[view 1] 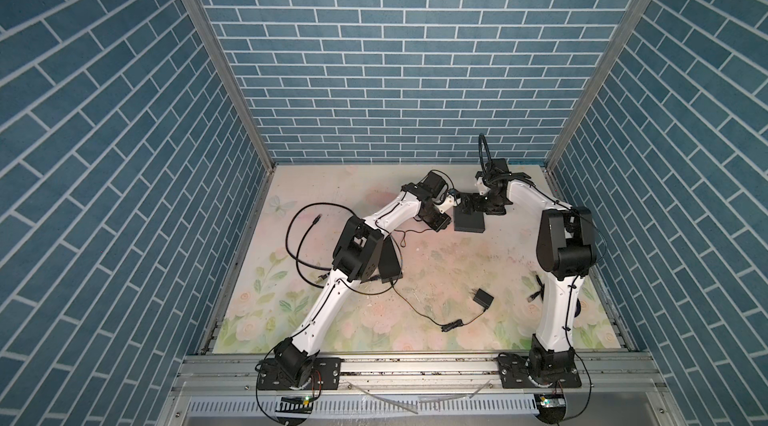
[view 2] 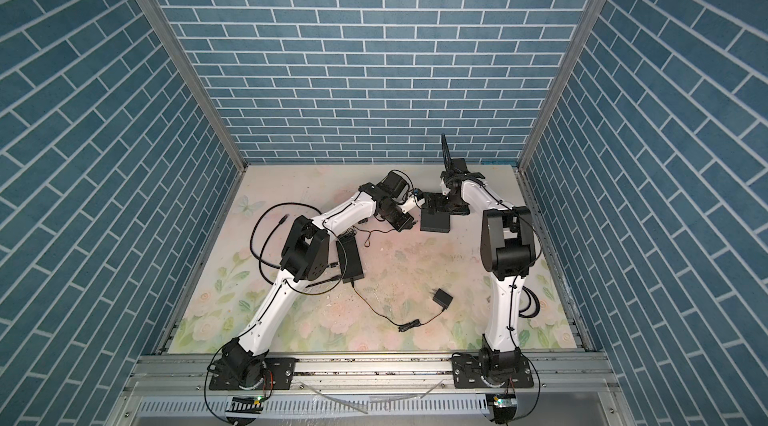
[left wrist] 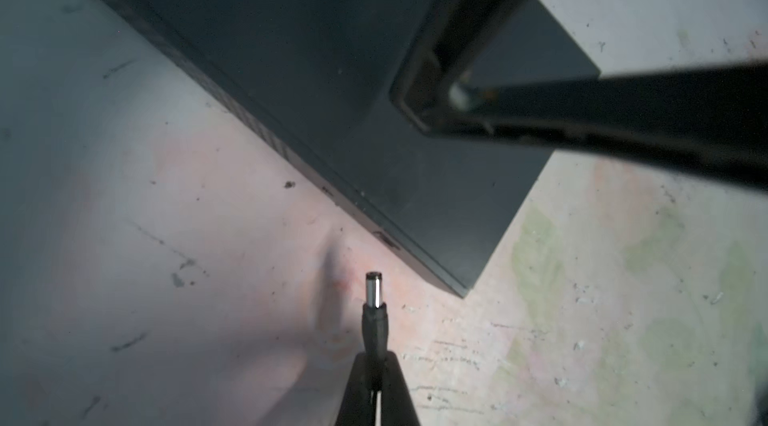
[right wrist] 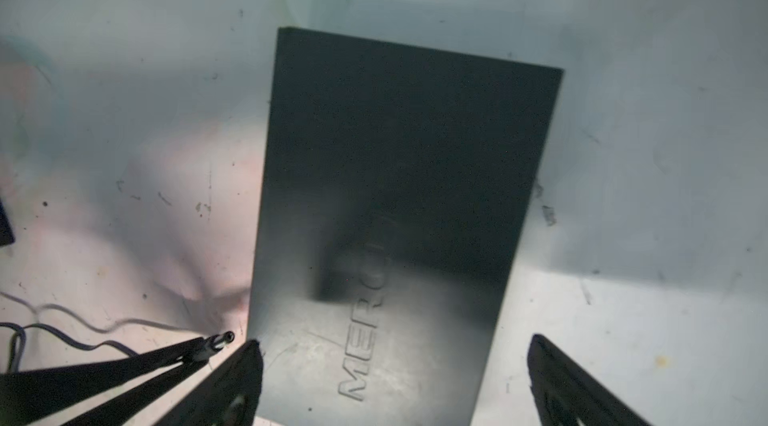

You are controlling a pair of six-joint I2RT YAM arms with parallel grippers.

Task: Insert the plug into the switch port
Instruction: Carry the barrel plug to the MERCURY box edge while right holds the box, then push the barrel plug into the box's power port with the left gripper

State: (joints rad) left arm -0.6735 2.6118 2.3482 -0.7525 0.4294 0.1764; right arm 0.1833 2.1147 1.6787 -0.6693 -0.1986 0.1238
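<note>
Aligning plug [left wrist: 373, 291] with switch [left wrist: 332, 70] side port [left wrist: 385, 238]: left tool [left wrist: 375, 361] clamped on plug; right tool [right wrist: 395, 341] apart, straddling switch. Brace first.

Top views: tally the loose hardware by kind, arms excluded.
Flat dark boxes: 2 (switch, long box)
Wall adapter: 1
Barrel plug: 1
Thick black cables: 2 (left cable, right cable)
Total: 6
</note>
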